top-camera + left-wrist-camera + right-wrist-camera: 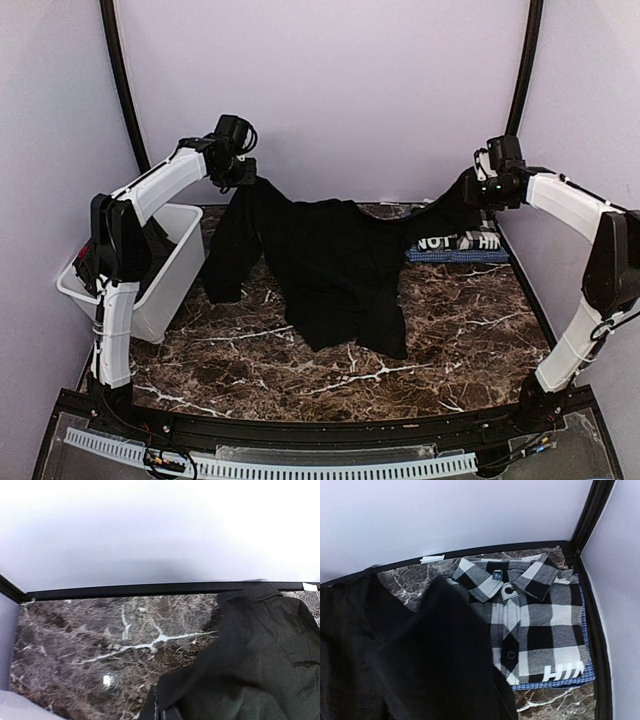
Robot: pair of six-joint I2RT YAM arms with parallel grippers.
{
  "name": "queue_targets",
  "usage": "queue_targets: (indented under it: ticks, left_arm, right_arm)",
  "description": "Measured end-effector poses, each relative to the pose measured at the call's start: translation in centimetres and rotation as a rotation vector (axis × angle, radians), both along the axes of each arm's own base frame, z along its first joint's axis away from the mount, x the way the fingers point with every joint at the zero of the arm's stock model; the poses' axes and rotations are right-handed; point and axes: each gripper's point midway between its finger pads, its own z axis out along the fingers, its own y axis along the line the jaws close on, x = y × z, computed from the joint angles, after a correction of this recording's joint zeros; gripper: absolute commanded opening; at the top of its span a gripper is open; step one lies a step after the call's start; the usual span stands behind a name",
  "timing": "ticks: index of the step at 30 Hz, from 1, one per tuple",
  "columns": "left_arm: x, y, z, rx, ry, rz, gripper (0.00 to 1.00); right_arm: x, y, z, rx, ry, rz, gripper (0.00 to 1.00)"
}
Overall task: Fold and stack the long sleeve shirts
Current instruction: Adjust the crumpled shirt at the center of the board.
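While its hem trails on the marble counter (330, 390), a black shirt (335, 270) hangs stretched between the left claw (245, 180) and the right claw (472, 190), each pinched shut on its raised cloth. Beyond its right sleeve lies the folded checked shirt (460, 243).

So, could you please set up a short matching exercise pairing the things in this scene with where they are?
Things:
1. black shirt
2. checked shirt
3. white bin

Places:
A. folded in the far right corner of the table
B. at the table's left edge
C. held up between the left gripper and the right gripper

Pairs: 1-C, 2-A, 3-B.
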Motion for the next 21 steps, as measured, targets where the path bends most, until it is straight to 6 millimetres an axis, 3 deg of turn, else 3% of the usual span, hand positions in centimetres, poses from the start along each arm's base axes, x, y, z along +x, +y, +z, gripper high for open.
queue_targets:
  ticks: [4,7,10,12,16,20,21]
  left_arm:
    - [1.4,-1.0,-3.1,-0.008,0.028,-0.017,0.06]
    - [2.0,-1.5,-5.7,-0.013,0.062,-0.024,0.30]
    - [2.1,-1.7,-7.1,-0.025,0.088,-0.030,0.44]
    - [2.1,-1.9,-7.0,-0.043,0.092,-0.037,0.62]
    - [2.4,-2.5,-5.4,-0.090,0.068,-0.056,0.81]
    - [2.2,-3.0,-4.7,-0.126,0.071,-0.073,0.88]
    - [2.0,-3.1,-4.6,-0.132,0.076,-0.076,0.89]
  right_arm:
    - [-1.0,1.8,-2.0,0.008,0.048,0.045,0.35]
    - [-1.8,2.8,-3.4,0.006,0.083,0.069,0.45]
    - [-2.6,3.9,-4.4,0.001,0.113,0.094,0.55]
    - [-3.1,4.6,-4.5,-0.006,0.123,0.113,0.63]
    - [-4.2,6.5,-4.3,-0.008,0.122,0.154,0.80]
    - [-5.9,8.9,-4.0,-0.007,0.117,0.206,0.98]
    - [-6.3,9.4,-4.1,-0.003,0.120,0.212,0.99]
